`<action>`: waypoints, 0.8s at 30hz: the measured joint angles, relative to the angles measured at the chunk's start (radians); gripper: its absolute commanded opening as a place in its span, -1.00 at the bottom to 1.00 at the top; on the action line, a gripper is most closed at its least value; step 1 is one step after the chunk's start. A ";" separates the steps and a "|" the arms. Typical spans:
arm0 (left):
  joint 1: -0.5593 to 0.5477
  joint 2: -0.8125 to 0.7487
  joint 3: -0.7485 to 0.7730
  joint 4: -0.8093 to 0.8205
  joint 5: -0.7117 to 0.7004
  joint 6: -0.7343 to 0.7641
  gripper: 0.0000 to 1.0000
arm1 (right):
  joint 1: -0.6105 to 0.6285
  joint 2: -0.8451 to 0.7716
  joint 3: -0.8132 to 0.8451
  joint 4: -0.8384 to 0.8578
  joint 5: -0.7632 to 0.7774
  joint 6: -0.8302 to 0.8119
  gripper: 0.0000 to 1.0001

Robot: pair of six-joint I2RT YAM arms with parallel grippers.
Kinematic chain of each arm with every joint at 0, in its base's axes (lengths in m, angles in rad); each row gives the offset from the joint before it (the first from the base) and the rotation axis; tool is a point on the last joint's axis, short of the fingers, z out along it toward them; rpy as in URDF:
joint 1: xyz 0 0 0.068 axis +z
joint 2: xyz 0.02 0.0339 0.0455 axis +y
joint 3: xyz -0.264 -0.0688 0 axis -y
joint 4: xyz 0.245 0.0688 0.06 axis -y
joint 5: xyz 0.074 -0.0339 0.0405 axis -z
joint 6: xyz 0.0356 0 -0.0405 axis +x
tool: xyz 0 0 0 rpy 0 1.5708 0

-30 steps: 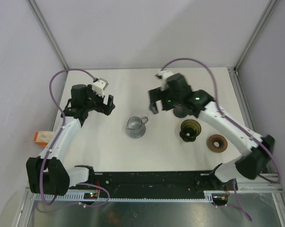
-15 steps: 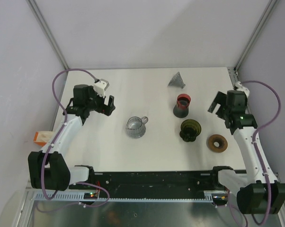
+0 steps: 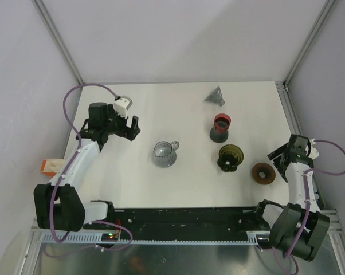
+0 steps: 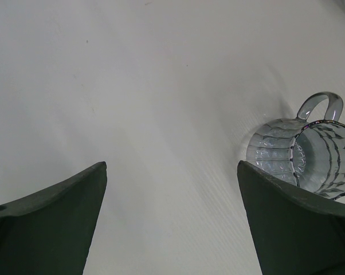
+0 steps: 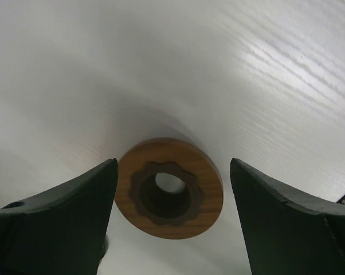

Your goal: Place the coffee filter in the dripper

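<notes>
The coffee filter [image 3: 215, 95], a grey cone, lies on its side at the back of the table, far from both grippers. The dark green ribbed dripper [image 3: 230, 156] stands mid-right. My right gripper [image 3: 277, 165] is open at the right edge, low over a wooden ring [image 3: 263, 173]. In the right wrist view this ring [image 5: 169, 189] lies between the spread fingers of the right gripper [image 5: 172, 166], which hold nothing. My left gripper [image 3: 132, 127] is open and empty at the left. In its wrist view the left gripper [image 4: 171, 166] looks down on the table, with a glass pitcher at the right.
A glass pitcher [image 3: 164, 153] stands in the middle, and shows beside the right finger in the left wrist view [image 4: 310, 154]. A dark cup with a red rim [image 3: 220, 128] stands between filter and dripper. An orange item [image 3: 49, 166] sits off the table's left edge.
My right arm has swung from the middle back of the table to the right edge and down to the wooden ring, uncovering the filter and the red-rimmed cup. The left arm has not moved.
</notes>
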 measured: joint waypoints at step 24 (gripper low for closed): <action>0.000 0.000 0.000 -0.001 -0.005 0.001 0.99 | 0.005 0.035 -0.150 -0.010 -0.027 0.145 -0.25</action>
